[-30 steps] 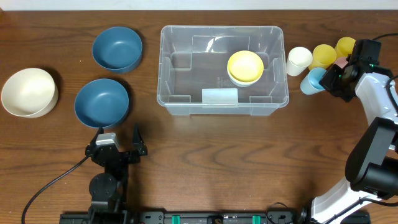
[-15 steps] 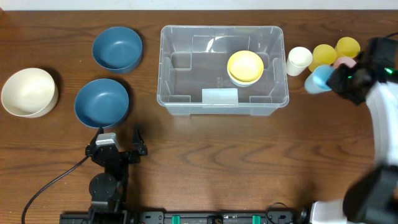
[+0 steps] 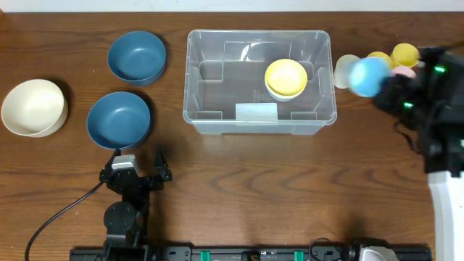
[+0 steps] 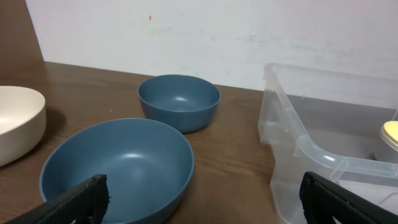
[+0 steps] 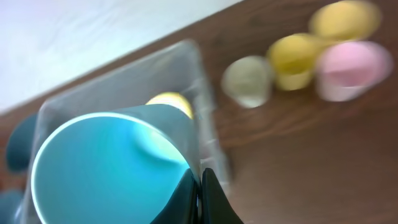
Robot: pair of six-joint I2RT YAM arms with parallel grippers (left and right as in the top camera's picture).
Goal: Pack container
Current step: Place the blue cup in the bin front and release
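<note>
A dark brown wooden table (image 3: 239,181) is filling the whole scene, its grain running side to side. A plain white wall (image 4: 205,31) is rising just behind its far edge.

Closest to me, in front of the container (image 3: 190,80) and off toward its left, the left gripper (image 3: 138,161) is hovering low over the wood. Its pincer is spread wide with nothing between the fingers.

The container, one clear plastic bin, is standing about midway across the table and toward the far side, its whitish label (image 3: 255,112) facing the near edge. Inside, toward its right end, one yellow bowl (image 3: 286,76) is sitting on something pale; I cannot tell what.

Left of the container, three bowls are sitting open side up. The nearer blue bowl (image 3: 118,119) is lying off its front left corner and the farther blue bowl (image 3: 136,56) off its back left corner. The cream bowl (image 3: 33,107) is lying well out beyond them.

At the container's right end, the right gripper (image 5: 200,194) is pinching the wall of one light blue cup (image 5: 106,174). Its pincer is closed narrow on the rim, holding the cup up off the table; from above the cup is showing only as a blur. Beyond it, right of the container, four more cups are standing close together: a pale cup (image 5: 247,79), a yellow cup (image 5: 293,57), a second yellow cup (image 5: 345,20) and a pink cup (image 5: 349,67).
</note>
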